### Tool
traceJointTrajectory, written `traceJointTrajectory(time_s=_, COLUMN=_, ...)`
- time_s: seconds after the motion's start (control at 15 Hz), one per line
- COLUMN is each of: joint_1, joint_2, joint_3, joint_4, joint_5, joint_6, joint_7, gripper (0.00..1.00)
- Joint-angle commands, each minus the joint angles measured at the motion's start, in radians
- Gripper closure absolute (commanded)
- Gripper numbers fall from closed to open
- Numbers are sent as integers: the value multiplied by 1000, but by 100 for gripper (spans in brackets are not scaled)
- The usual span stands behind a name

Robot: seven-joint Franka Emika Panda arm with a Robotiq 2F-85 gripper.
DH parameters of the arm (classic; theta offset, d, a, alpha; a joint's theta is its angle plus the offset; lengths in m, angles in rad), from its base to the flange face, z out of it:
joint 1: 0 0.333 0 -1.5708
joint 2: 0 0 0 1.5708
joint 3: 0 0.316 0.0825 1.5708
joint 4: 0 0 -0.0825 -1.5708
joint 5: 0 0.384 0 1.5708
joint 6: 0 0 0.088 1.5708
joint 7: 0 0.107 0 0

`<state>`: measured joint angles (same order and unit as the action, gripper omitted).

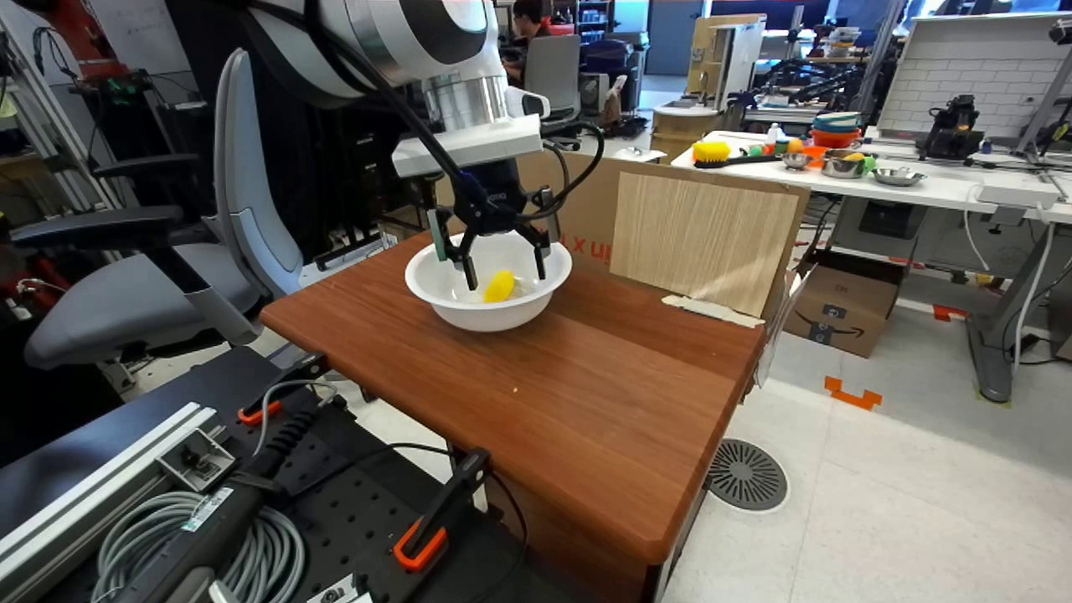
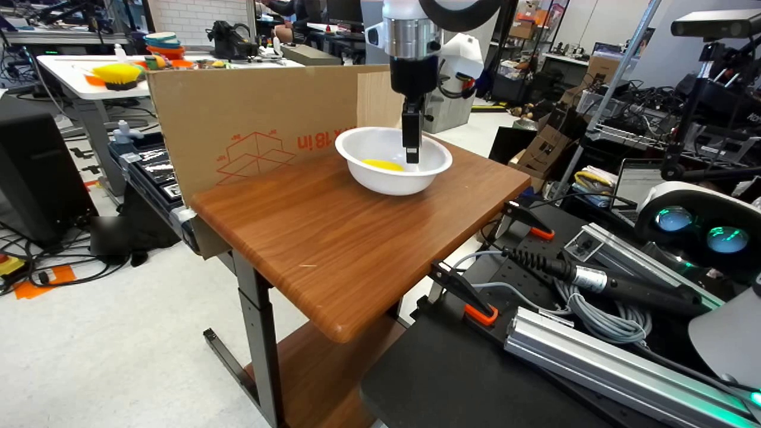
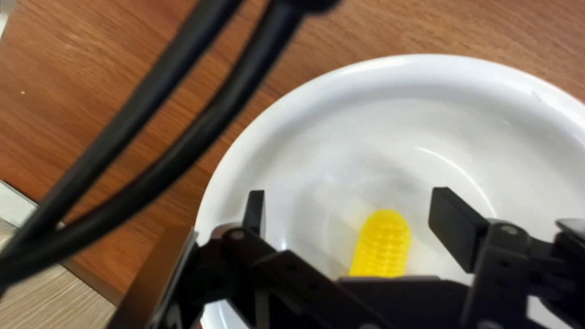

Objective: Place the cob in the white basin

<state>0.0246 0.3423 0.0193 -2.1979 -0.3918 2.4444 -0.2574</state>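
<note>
The small yellow cob (image 3: 382, 244) is lying inside the white basin (image 1: 490, 316), down low in it. In the wrist view its round, bumpy end shows, and the rest hides behind the black gripper (image 3: 350, 201). The gripper's two fingers (image 3: 457, 228) are spread wide, with a big gap between them, and they hold nothing. Seen from the wrist, the cob is in line with that gap, apart from both fingers. In both exterior views the gripper points down at the basin. The tips are right over or just inside it; I cannot tell which. The white and black robot arm (image 1: 465, 100) is up above the basin. The basin sits right side up on a brown table (image 1: 544, 402). In the wrist view, two black cables (image 3: 139, 105) run past one side of the basin. In an exterior view, brown cardboard (image 2: 255, 101) with red lines and letters on it stands just behind the basin. A pale board (image 1: 703, 243) with wood stripes stands near the basin too. Well apart from the basin is a white desk (image 1: 946, 197) holding a bigger yellow brush (image 1: 712, 152), and a gray chair (image 1: 117, 301) is closer to the basin.
</note>
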Motion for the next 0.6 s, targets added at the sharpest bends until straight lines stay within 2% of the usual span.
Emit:
traceJointTrajectory(time_s=0.0, joint_1=16, joint_2=-26, joint_3=-1, joint_4=23, joint_5=-3, joint_6=-29, joint_7=7, gripper=0)
traceJointTrajectory(time_s=0.53, joint_1=10, joint_2=-22, joint_3=1, joint_4=21, joint_5=3, joint_6=-2, joint_7=-2, gripper=0)
